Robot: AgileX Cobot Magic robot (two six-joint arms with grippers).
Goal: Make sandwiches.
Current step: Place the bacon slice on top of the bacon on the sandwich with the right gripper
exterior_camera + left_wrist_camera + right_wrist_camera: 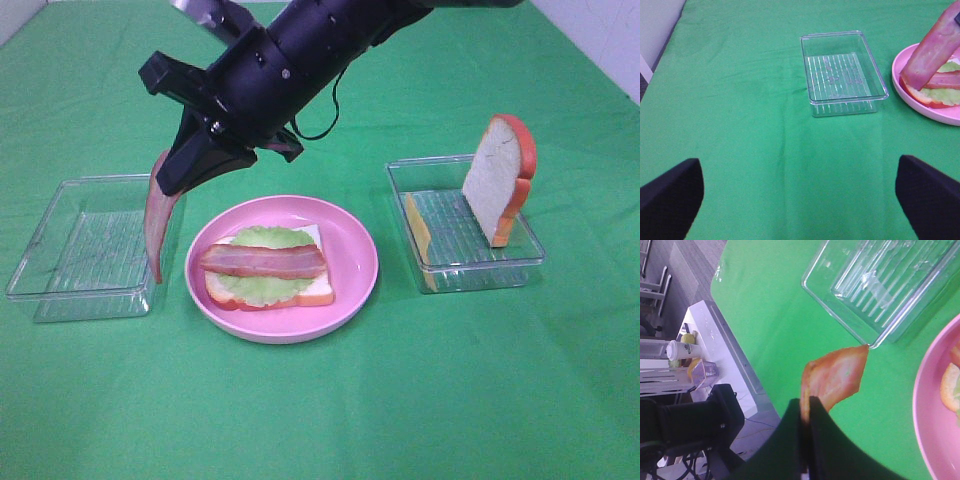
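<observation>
right end effector [175,175] clenched on bacon strip [155,225] (hangs tip-down, seemingly near-vertical) | sandwich [265,262] lies left-right | left end effector [800,200] released

The green table [320,420] bears three things in a row: left tray [80,250], plate [355,260], right tray [470,270]. The pink plate sits just beside the left tray and near the right tray — both trays are clear plastic.

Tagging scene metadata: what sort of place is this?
Probably a robot lab bench, not a kitchen: green cloth, a toy sandwich on a pink plate, a side desk with a lidded cup.
</observation>
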